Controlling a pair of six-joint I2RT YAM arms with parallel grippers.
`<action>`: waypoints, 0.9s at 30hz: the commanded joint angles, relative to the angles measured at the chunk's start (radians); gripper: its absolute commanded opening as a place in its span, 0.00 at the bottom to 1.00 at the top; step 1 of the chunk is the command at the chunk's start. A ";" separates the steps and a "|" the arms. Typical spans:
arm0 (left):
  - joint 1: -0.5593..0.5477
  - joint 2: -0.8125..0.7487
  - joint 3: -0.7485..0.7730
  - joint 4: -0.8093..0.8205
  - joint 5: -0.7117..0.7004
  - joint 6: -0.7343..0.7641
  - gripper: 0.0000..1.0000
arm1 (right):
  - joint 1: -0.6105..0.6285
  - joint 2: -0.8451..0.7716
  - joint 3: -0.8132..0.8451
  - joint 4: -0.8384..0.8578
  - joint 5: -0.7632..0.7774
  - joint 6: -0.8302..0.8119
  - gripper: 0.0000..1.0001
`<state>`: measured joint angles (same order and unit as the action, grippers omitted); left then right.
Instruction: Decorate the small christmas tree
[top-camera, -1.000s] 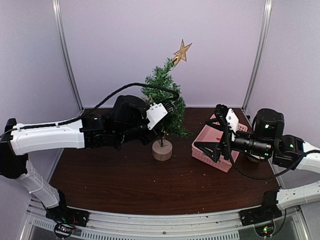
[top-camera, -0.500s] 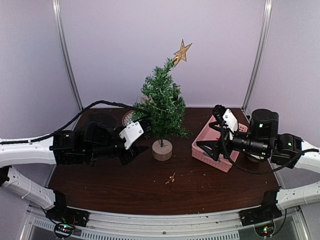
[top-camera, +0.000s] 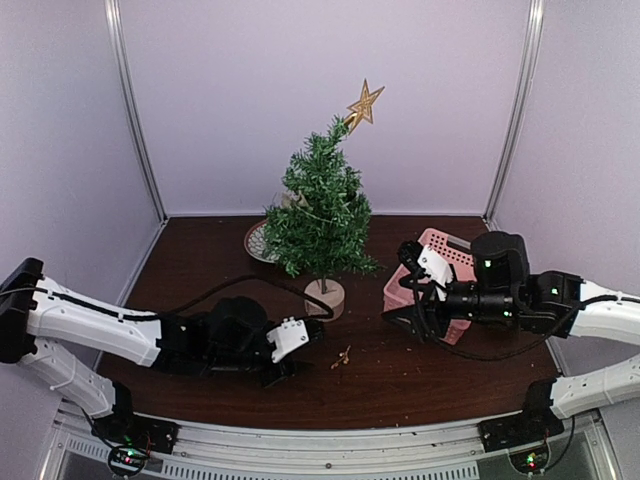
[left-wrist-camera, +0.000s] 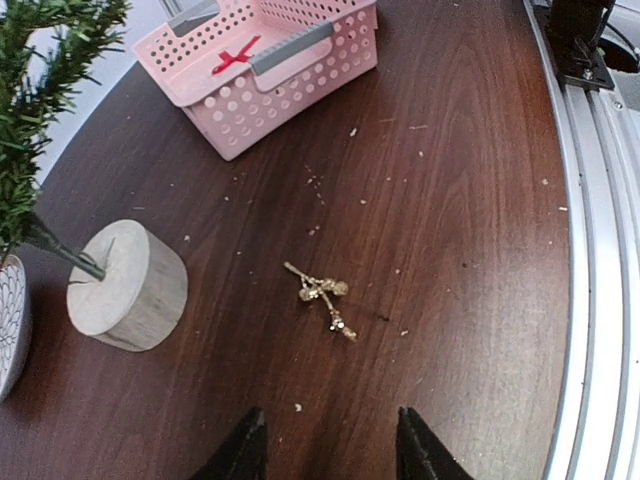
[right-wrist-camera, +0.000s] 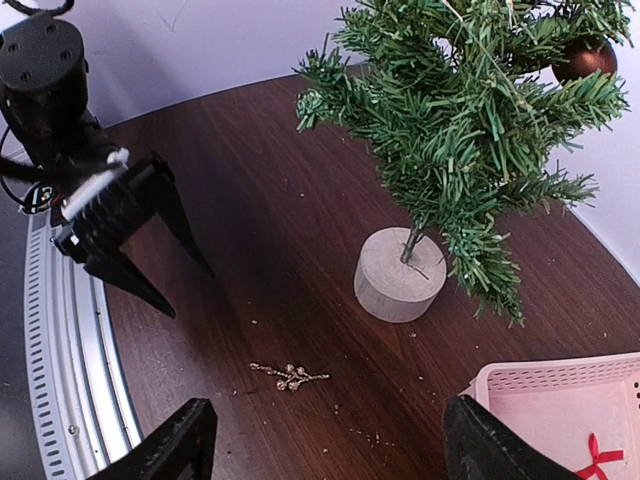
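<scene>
The dark wood table (top-camera: 190, 255) runs to a metal rail (left-wrist-camera: 590, 250) at its near edge, with bare wood between the two arms. The small christmas tree (top-camera: 320, 215) stands upright at mid-table on its wooden stump, with a plate (top-camera: 255, 240) just behind it. The left gripper (left-wrist-camera: 330, 452) hangs low over the near wood, fingers apart and empty. The right gripper (right-wrist-camera: 330, 410) gapes wide, holding nothing, near the pink basket (left-wrist-camera: 300, 85). A gold sprig (left-wrist-camera: 322, 297) lies loose between them, and a red bow (left-wrist-camera: 235, 55) lies in the basket.
</scene>
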<state>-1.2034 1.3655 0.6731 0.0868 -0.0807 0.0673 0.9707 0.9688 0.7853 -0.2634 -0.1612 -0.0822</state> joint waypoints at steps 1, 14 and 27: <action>-0.041 0.111 -0.010 0.280 0.028 -0.018 0.45 | -0.003 -0.025 -0.001 0.012 -0.002 -0.001 0.81; -0.051 0.390 0.099 0.318 -0.065 -0.047 0.44 | -0.004 -0.072 -0.016 0.017 0.012 0.002 0.82; -0.006 0.504 0.151 0.319 -0.104 -0.064 0.22 | -0.004 -0.092 -0.036 0.042 0.016 -0.018 0.80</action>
<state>-1.2236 1.8488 0.7986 0.3534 -0.1703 0.0151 0.9699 0.8959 0.7650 -0.2516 -0.1570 -0.0837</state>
